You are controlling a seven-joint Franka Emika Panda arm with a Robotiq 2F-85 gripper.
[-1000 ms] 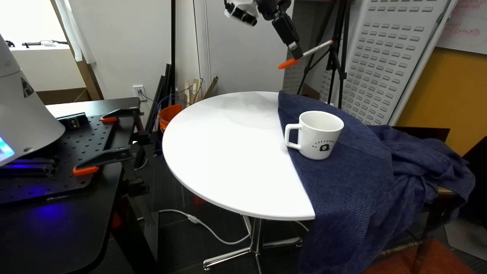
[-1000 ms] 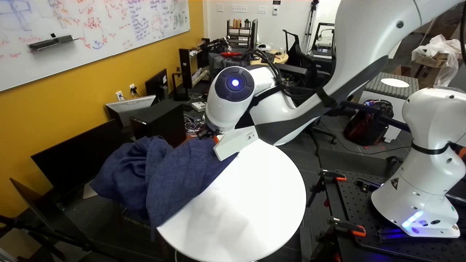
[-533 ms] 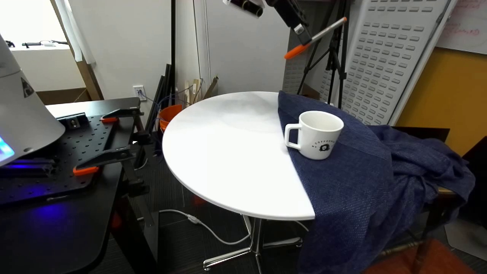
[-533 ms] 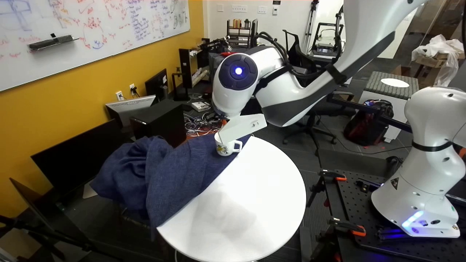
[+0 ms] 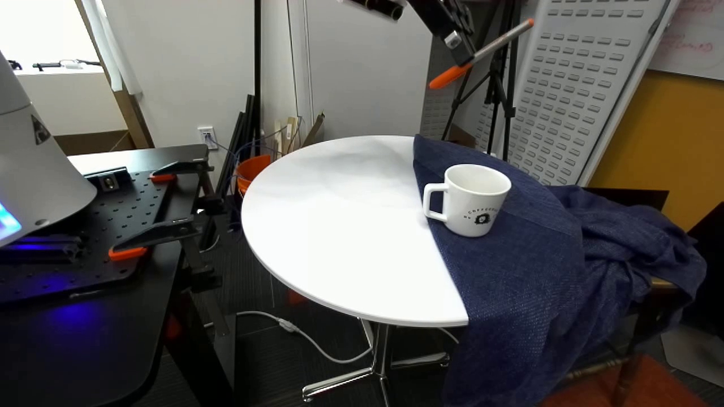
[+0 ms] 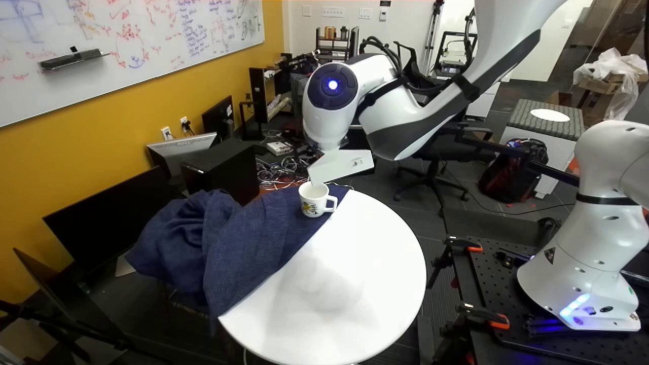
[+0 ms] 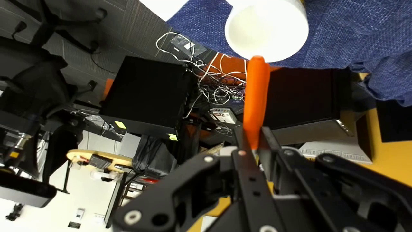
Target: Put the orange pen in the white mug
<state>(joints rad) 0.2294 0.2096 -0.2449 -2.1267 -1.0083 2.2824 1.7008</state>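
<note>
Orange pen (image 7: 256, 96) is clamped in the claw (image 7: 252, 132), gripped nr its middle & tilted: orange end low, pointing out ahead of the claw, paler end high on the opp. side. Ahead of the claw in the wrist view, well below it in an exterior view, is the white mug (image 5: 475, 200), upright w/ open mouth up, apart from the pen. Mug sits on the navy cloth (image 5: 526, 271), also lower than the claw, draped over one side of the round white bench (image 5: 339, 237) & hanging off its edge. Past the bench edge, beyond the claw: tangled cables (image 7: 222, 87) & a black box (image 7: 145, 93). Behind the claw in an exterior view, a black tripod (image 5: 496, 90). Well off from the claw, whiteboard (image 6: 132, 30) w/ red & blue scribbles on a yellow wall (image 6: 127, 121).
</note>
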